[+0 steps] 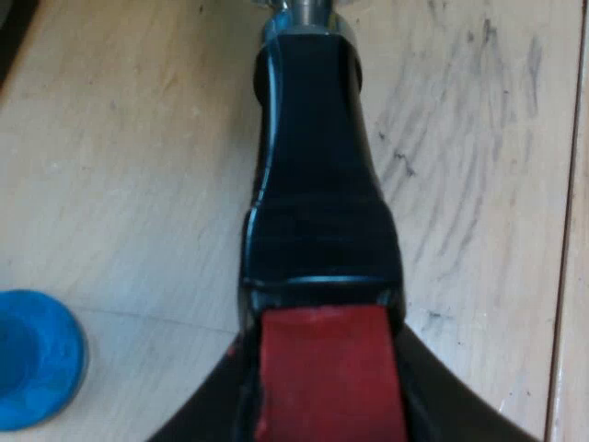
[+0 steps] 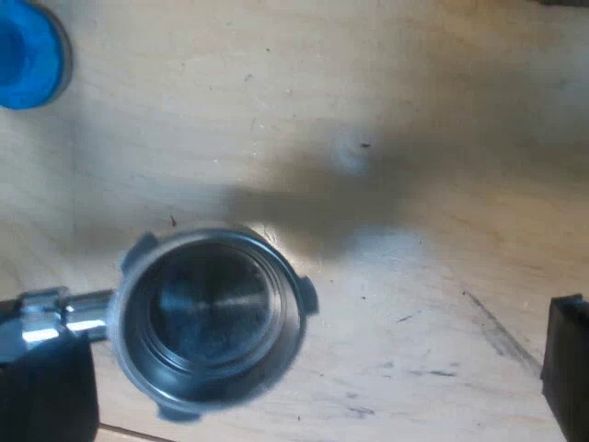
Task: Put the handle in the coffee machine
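Firmly, the left gripper point(image 1: 322, 414) clamps the red end of the holder point(image 1: 313, 184), above a wooden table point(image 1: 138, 166). A blue tamper point(image 1: 32, 359) sits near the holder. The right gripper point(image 2: 308, 354) hovers above the holder's round basket, fingers wide apart.

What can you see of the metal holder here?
The holder has a round, shiny metal cup, empty, open side up, with lugs on its rim. A chrome neck joins it to a black handle ending in red. The left pincer grips the red end. It is over a wooden table; resting or lifted, I cannot tell.
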